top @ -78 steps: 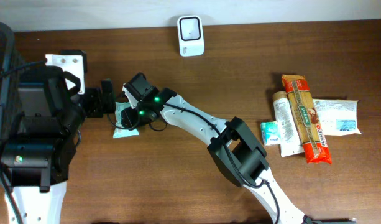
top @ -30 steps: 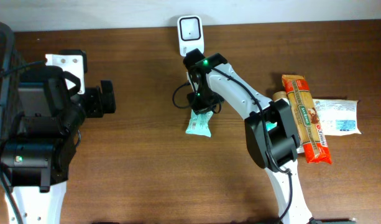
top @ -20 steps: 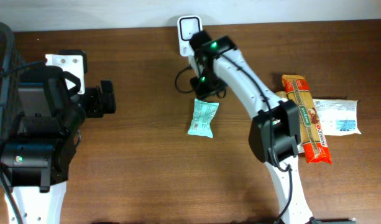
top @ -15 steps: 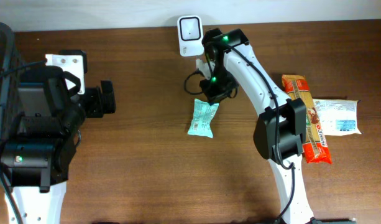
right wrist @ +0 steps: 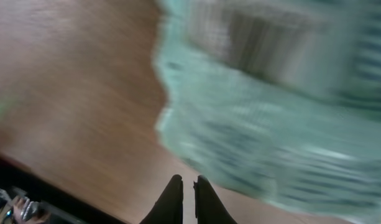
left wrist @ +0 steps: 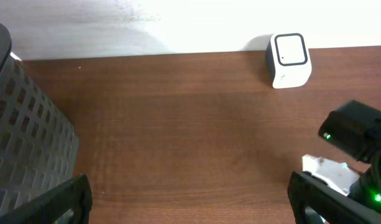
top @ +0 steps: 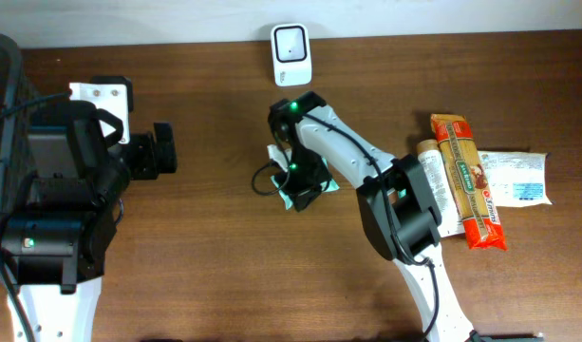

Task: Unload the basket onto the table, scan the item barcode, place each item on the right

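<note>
Since half a second ago the right hand (right wrist: 184, 188) has swung away from the scanner (top: 291, 54) and come down over the teal snack packet (right wrist: 265, 118), which lay uncovered on the bench (top: 224, 266) at that earlier moment. From above, the hand and wrist now hide most of the packet, and only slivers of its edge show around them.

The packet lies in front of the scanner and a little apart from it, not up against its window. The wrist view is badly blurred, but it shows the right hand's two fingers pinched nearly together with only a thin slit between them. The packet sits just beyond their tips, not between them, so this hand is narrow and holds nothing. I cannot tell whether the tips touch the wrapper.

The left hand (top: 165, 150) has not moved. It hangs well to the left of the scanner, its fingers spread wide and empty. Its own camera looks across bare wood to the scanner standing upright by the back wall. A dark mesh basket (left wrist: 28, 143) sits further left of the scanner, at the bench's end.

Well to the right of the scanner lies a small heap of goods: a long orange pasta packet (top: 469, 180), a white pouch (top: 518, 179) partly under it, and a small teal pack (top: 414, 201) at the heap's near side.
</note>
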Controlling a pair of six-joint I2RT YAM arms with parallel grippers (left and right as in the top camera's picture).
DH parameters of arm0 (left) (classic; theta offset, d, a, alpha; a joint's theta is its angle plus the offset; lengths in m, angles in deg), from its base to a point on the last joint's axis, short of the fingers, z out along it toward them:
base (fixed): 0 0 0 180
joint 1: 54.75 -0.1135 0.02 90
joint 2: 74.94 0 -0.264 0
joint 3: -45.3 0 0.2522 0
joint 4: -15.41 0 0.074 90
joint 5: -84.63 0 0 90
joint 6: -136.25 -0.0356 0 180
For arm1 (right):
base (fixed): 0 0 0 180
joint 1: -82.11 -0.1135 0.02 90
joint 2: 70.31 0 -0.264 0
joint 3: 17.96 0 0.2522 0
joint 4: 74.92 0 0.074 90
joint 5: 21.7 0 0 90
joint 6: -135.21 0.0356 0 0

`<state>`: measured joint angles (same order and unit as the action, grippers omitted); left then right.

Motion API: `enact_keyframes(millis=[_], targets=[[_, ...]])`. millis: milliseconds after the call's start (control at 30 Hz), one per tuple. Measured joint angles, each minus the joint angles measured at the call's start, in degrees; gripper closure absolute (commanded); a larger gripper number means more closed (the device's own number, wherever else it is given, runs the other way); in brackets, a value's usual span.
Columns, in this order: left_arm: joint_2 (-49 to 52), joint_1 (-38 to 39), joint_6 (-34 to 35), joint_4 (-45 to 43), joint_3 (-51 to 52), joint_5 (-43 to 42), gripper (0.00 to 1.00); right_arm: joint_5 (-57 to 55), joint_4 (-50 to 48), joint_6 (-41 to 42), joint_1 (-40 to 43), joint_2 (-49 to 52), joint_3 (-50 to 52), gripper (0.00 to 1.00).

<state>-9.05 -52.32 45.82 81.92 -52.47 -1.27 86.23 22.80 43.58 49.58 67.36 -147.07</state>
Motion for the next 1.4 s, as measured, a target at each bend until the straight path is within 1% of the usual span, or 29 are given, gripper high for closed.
enact_keyframes(millis=[67, 167, 200, 233, 267, 300, 367, 400, 467, 500, 633, 667, 733, 767, 833, 867, 967, 1067, 1167, 1233, 1300, 1367, 1400], targets=[[0.0, 0.0, 0.0, 0.0, 0.0, 0.0, 0.01, 0.6, 0.0, 0.2, -0.2, 0.0, -1.2, 0.91], [0.0, 0.0, 0.0, 0.0, 0.0, 0.0, 0.01, 0.9, 1.6, 0.2, 1.2, 0.0, -5.6, 0.91], [0.0, 0.0, 0.0, 0.0, 0.0, 0.0, 0.01, 0.9, 2.3, 0.2, 2.2, 0.0, -7.4, 0.85], [0.0, 0.0, 0.0, 0.0, 0.0, 0.0, 0.01, 0.8, 2.4, 0.4, 4.4, -0.4, -10.0, 0.59], [0.0, 0.0, 0.0, 0.0, 0.0, 0.0, 0.01, 0.3, 2.4, 0.1, 6.8, -1.3, -11.0, 0.46], [0.0, 0.0, 0.0, 0.0, 0.0, 0.0, 0.01, 0.5, 2.6, -1.6, 11.8, -2.4, -11.2, 0.41], [0.0, 0.0, 0.0, 0.0, 0.0, 0.0, 0.01, 2.3, 1.9, -3.6, 16.1, -2.4, -10.4, 0.4], [0.0, 0.0, 0.0, 0.0, 0.0, 0.0, 0.01, 5.2, 0.9, -6.4, 19.0, -2.4, -8.5, 0.4], [0.0, 0.0, 0.0, 0.0, 0.0, 0.0, 0.01, 8.8, -3.2, -8.9, 21.6, -2.3, -3.9, 0.41], [0.0, 0.0, 0.0, 0.0, 0.0, 0.0, 0.01, 10.5, -5.6, -10.0, 21.7, -1.8, -0.7, 0.41], [0.0, 0.0, 0.0, 0.0, 0.0, 0.0, 0.01, 14.9, -13.5, -11.1, 20.1, -1.4, 6.7, 0.42], [0.0, 0.0, 0.0, 0.0, 0.0, 0.0, 0.01, 16.6, -15.3, -11.2, 19.7, -1.4, 8.2, 0.43], [0.0, 0.0, 0.0, 0.0, 0.0, 0.0, 0.01, 20.6, -19.4, -11.0, 18.8, -1.9, 10.8, 0.5], [0.0, 0.0, 0.0, 0.0, 0.0, 0.0, 0.01, 22.2, -21.7, -10.5, 18.3, -2.3, 12.4, 0.6], [0.0, 0.0, 0.0, 0.0, 0.0, 0.0, 0.01, 24.0, -26.0, -9.2, 17.4, -3.1, 15.5, 0.9], [0.0, 0.0, 0.0, 0.0, 0.0, 0.0, 0.01, 25.2, -27.6, -7.7, 16.9, -3.2, 17.1, 0.96], [0.0, 0.0, 0.0, 0.0, 0.0, 0.0, 0.01, 27.1, -28.1, -5.0, 17.0, -3.2, 18.1, 0.96], [0.0, 0.0, 0.0, 0.0, 0.0, 0.0, 0.01, 28.5, -28.1, -4.3, 17.9, -3.2, 18.1, 0.96], [0.0, 0.0, 0.0, 0.0, 0.0, 0.0, 0.01, 28.9, -28.1, -4.3, 21.5, -6.3, 17.8, 0.96], [0.0, 0.0, 0.0, 0.0, 0.0, 0.0, 0.01, 28.9, -28.2, -4.2, 23.3, -14.0, 17.7, 0.96], [0.0, 0.0, 0.0, 0.0, 0.0, 0.0, 0.01, 28.7, -28.3, -4.2, 24.3, -29.5, 16.2, 0.96], [0.0, 0.0, 0.0, 0.0, 0.0, 0.0, 0.01, 26.3, -28.1, -4.2, 24.2, -38.4, 15.8, 0.96], [0.0, 0.0, 0.0, 0.0, 0.0, 0.0, 0.01, 24.9, -27.9, -4.2, 24.2, -40.5, 15.8, 0.96]])
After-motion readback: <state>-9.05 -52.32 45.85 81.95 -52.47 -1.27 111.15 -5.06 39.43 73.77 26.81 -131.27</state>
